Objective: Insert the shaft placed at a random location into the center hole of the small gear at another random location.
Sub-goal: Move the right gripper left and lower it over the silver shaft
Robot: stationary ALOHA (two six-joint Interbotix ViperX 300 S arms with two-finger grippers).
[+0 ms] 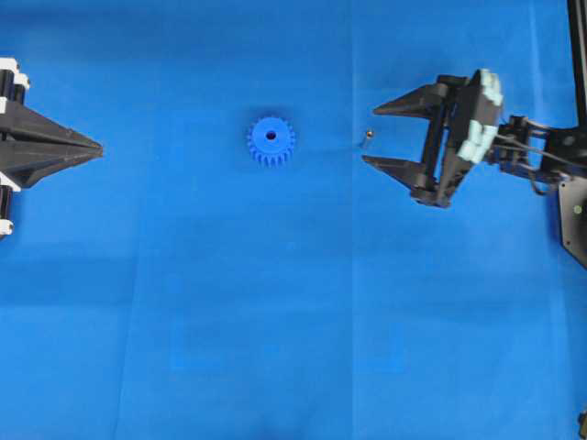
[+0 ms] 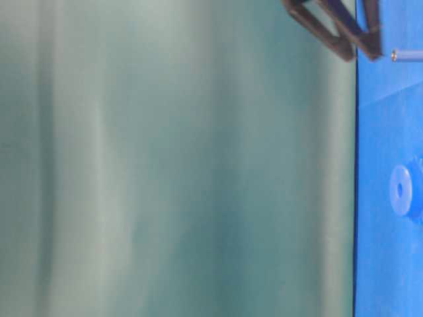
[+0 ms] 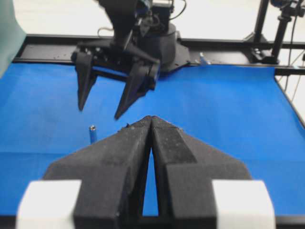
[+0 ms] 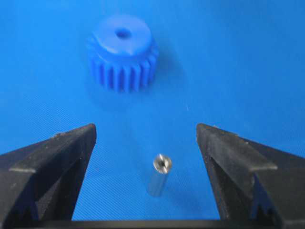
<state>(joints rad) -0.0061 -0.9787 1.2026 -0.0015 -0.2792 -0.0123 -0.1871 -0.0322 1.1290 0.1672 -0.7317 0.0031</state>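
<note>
Blue table (image 1: 275,348) was seen bare around the parts. The shaft (image 4: 159,174) stood upright between the wide-spread, empty fingers (image 4: 57,162) of the right gripper (image 1: 369,136), untouched. The small gear (image 1: 271,140) lay beyond, apart. The left gripper (image 1: 96,147) was closed, empty, at the left edge.

- The shaft (image 4: 159,174) stands upright between the wide-spread fingers of the right gripper (image 1: 369,134), touching neither, with bare blue mat (image 1: 275,348) on both sides.
- Nothing stands between the shaft and the small gear (image 1: 271,140).
- The left gripper (image 1: 99,147), jaws together, sits by the mat's left edge, well apart from the gear.
</note>
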